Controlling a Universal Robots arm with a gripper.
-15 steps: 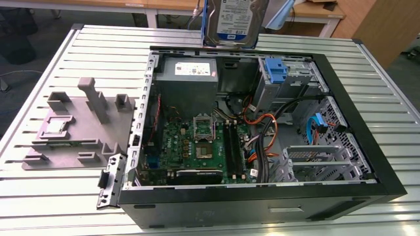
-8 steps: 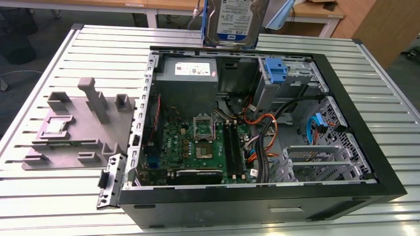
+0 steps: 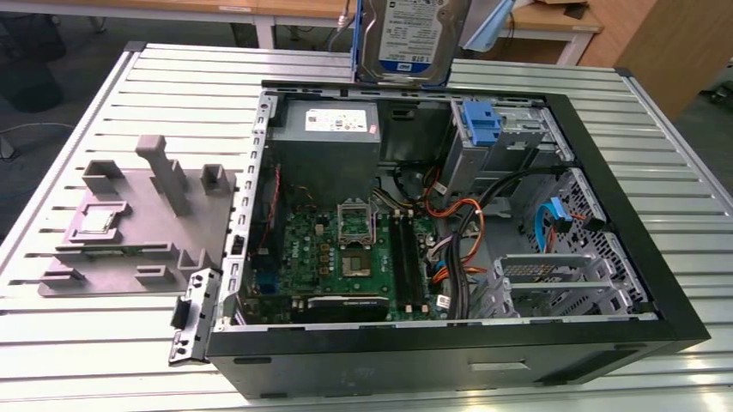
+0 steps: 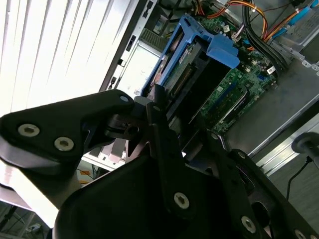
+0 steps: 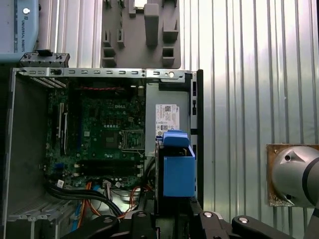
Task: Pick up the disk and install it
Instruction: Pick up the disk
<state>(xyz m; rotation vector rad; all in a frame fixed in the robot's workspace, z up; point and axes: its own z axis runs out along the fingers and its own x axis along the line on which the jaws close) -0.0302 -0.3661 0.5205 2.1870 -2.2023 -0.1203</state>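
pincer [image 4: 174, 114] clamped firmly on the disk [image 4: 194, 69], whose blue carrier rails stick out past the black fingers [image 4: 162, 132]. in the exterior view the disk hangs upright, label showing, over the far edge of the open computer case [image 3: 401, 365], which lies on the slatted metal surface [image 3: 103, 343]

Surface [image 3: 103, 86]: pale metal, ribbed with long parallel grooves. In the second wrist view its slats [image 4: 50, 40] glare near white under strong light. Beyond the far edge, a wood-topped desk [image 3: 172, 7] on white legs stands at the exterior view's left, with a second wooden desk [image 3: 550, 19] and a tall wooden panel [image 3: 675, 43] at its right. Floor [image 3: 34, 150] beside the surface is dark grey, with a thin pale cable [image 3: 23, 129] lying across it.
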